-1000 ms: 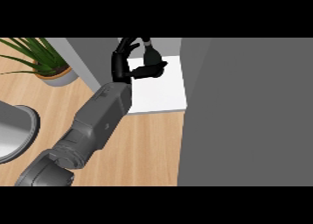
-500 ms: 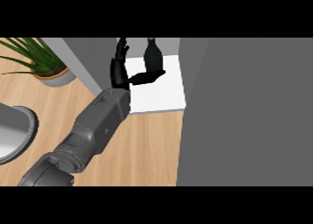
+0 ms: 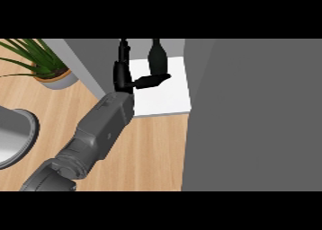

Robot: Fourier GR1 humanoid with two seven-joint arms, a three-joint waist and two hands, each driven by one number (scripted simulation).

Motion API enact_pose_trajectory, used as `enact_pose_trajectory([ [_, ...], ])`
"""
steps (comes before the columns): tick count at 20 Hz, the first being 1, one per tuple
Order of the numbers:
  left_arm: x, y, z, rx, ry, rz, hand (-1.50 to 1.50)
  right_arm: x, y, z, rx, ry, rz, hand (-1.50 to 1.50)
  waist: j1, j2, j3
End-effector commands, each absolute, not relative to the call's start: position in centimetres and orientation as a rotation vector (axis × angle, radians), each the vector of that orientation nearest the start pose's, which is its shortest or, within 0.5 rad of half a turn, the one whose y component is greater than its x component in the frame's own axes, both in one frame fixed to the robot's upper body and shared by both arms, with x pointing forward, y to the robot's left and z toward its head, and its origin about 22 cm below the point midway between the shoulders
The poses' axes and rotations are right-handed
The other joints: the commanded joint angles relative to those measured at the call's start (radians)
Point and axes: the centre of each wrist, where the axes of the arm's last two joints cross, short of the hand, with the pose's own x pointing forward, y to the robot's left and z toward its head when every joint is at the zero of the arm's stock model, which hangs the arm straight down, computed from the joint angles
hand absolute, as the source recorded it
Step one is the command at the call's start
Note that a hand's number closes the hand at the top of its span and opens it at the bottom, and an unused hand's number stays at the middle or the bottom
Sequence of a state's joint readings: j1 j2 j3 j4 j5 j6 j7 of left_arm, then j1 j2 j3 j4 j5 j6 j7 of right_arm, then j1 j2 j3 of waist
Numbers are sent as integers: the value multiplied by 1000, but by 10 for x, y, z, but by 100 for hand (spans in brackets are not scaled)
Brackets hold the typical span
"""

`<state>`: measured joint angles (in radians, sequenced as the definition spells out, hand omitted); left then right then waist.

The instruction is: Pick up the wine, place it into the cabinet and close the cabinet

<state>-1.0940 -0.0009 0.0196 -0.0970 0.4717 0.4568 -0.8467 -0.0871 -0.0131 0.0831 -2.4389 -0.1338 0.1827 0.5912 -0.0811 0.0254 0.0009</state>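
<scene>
The dark wine bottle stands upright on the white shelf floor inside the open cabinet, near its back. My left hand is just left of the bottle and open. Its fingers point straight toward the cabinet's back, and the thumb sticks out right toward the bottle's lower part. Whether the thumb touches the bottle I cannot tell. The grey forearm runs down to the lower left. My right hand does not show.
A large grey panel, apparently the cabinet's door, fills the right side. The cabinet's grey left wall stands beside my hand. A potted plant and a round grey dish sit at the left on the wooden counter.
My left hand was curled round the bottle a second ago; its fingers have straightened and let go. The bottle now stands on its own on the shelf.
</scene>
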Motion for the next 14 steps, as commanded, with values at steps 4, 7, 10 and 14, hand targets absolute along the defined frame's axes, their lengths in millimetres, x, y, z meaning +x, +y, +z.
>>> enact_pose_trajectory([
  [4,414,120,-7,186,-1871,125,-150,153,-206,199,302,-1930,287,-150,9,1,-2],
  [7,413,119,-8,168,-1876,125,-150,151,-213,204,305,-1915,303,-150,9,-2,-2],
  [10,411,124,-12,106,-1860,111,-150,148,-208,204,303,-1926,297,-150,14,-2,-3],
  [14,414,117,-5,71,-1866,121,-150,152,-208,199,306,-1916,315,-150,20,-8,-2],
])
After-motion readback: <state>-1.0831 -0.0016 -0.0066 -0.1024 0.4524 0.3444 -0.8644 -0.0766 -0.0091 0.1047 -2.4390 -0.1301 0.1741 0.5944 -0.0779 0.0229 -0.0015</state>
